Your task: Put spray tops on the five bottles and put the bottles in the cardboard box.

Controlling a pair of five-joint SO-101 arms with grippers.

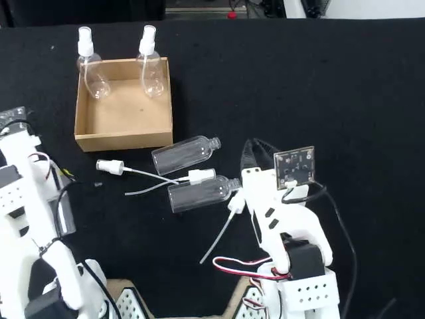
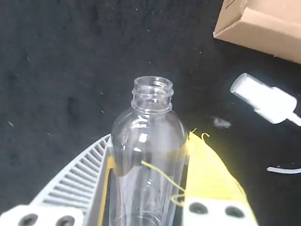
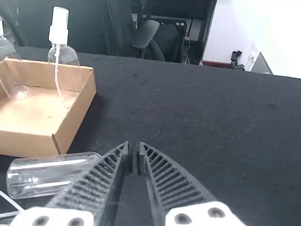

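One capless bottle (image 2: 146,160) sits lengthwise in the left end effector (image 2: 150,137), neck outward.

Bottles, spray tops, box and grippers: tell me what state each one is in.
Brown cardboard box: open, two bottles inside.
Capped clear plastic bottles: upright in it.
Uncapped clear bottles beside the box: lying down.
Held clear bottle: uncapped.
White spray tops: three loose, unattached.
Left gripper: shut on the held clear bottle.
Right gripper: shut, empty.
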